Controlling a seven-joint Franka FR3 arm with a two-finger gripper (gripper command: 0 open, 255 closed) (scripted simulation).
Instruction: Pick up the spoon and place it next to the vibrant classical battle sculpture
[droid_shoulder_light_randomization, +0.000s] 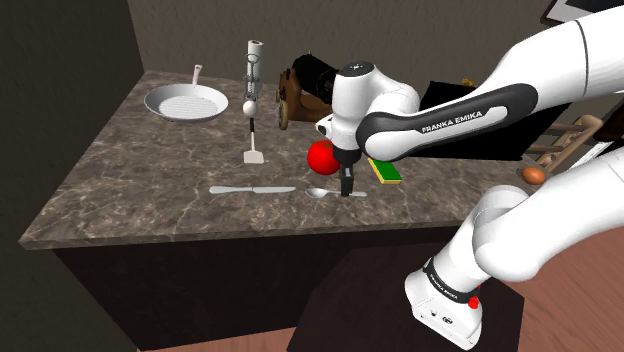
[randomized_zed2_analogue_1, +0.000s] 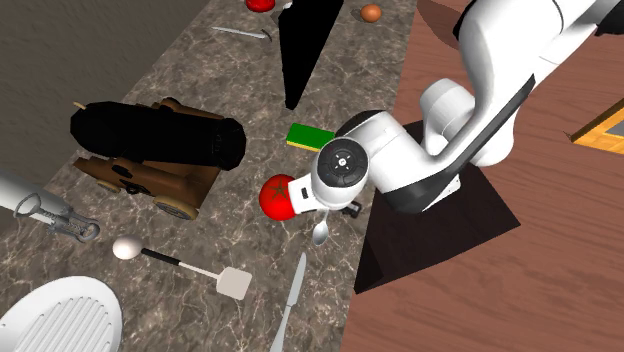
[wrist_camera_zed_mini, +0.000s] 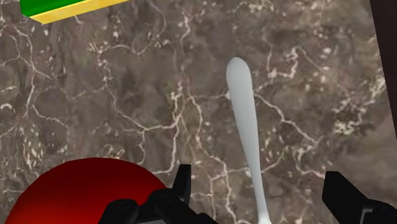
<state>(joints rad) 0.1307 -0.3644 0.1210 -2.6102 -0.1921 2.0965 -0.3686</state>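
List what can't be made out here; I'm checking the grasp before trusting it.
Slim silver spoon: one end cut off by the wrist view's edge, at the open black gripper.
Its handle: second exterior view, under the white arm.
Brown-and-black cannon sculpture: shoulder view, right edge behind that arm.

Countertop (droid_shoulder_light_randomization: 150, 170): dark brown stone pattern, pale cream veining all over.
Spoon (wrist_camera_zed_mini: 245, 121): plain pale silver-grey, no pattern.
Tomato (droid_shoulder_light_randomization: 321, 157): glossy red.
Sponge (wrist_camera_zed_mini: 63, 7): green top face, yellow side.
Cannon sculpture (randomized_zed2_analogue_1: 150, 135): black barrel, brown carriage.
Pan (droid_shoulder_light_randomization: 185, 102), far at the shoulder view's left: white, fine ribbed lines inside.
Spatula (droid_shoulder_light_randomization: 254, 157): white blade, black handle.
Knife (droid_shoulder_light_randomization: 252, 189): light grey.
Egg (droid_shoulder_light_randomization: 534, 174): brown.
Gripper (wrist_camera_zed_mini: 257, 181): black.
Arm (droid_shoulder_light_randomization: 560, 60): white, dark joints.
Floor (randomized_zed2_analogue_1: 500, 300): reddish-brown.
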